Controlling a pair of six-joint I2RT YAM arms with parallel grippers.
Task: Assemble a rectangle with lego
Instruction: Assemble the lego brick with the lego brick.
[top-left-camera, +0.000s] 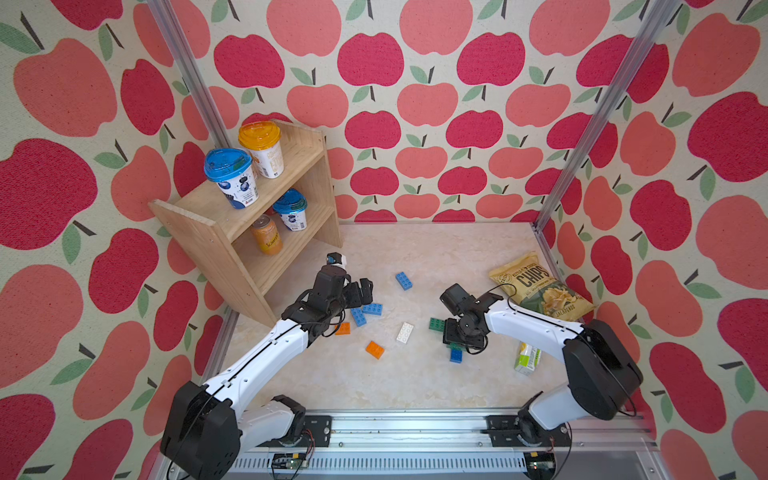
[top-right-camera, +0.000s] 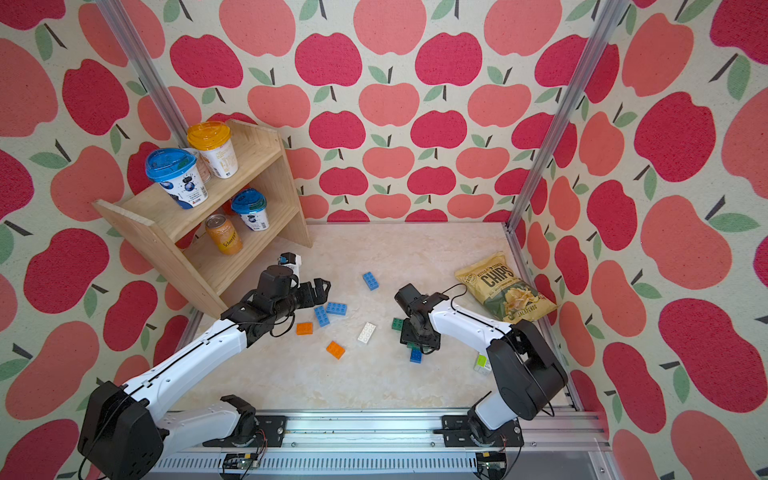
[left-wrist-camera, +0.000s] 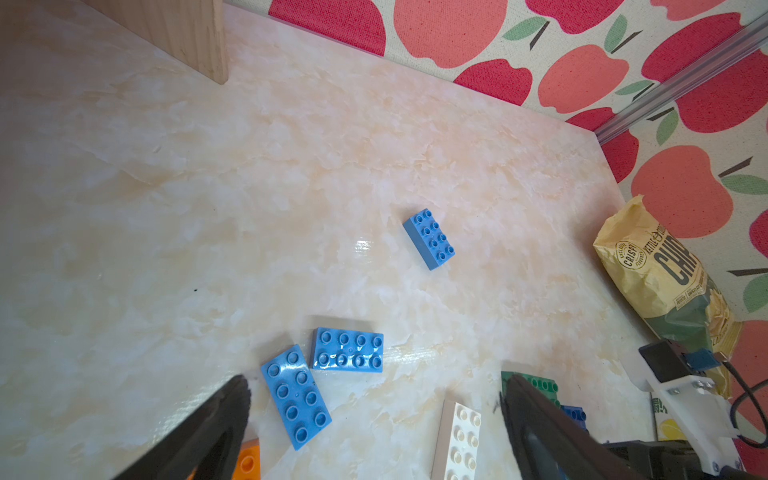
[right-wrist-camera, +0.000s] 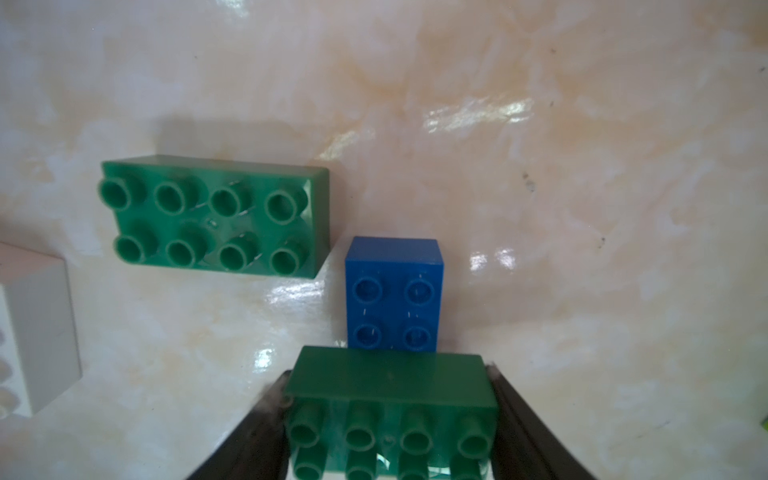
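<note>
Assembly looks barely begun: no rectangle stands yet on the worktop (top-left-camera: 415, 382), and the lego lies in loose pieces across it. The right claw (right-wrist-camera: 386, 382) is clenched on a green brick (right-wrist-camera: 390, 419), one finger against each short end and studs up, so the long sides are free to butt against a neighbour. Just beyond it sits a dark blue square brick (right-wrist-camera: 395, 295), with a second green brick (right-wrist-camera: 216, 216) by its corner, probably the start of the shape. Whether the held brick is lifted or rests on the worktop I cannot tell. The left claw (left-wrist-camera: 374, 390) is released and empty, poised by two light blue bricks (left-wrist-camera: 347, 349) lying close together at an angle, likely its next pick. A lone blue brick (top-left-camera: 404, 281), a white brick (top-left-camera: 404, 332) and two orange bricks (top-left-camera: 375, 349) lie apart, clear of the chips bag (top-left-camera: 540, 291).
</note>
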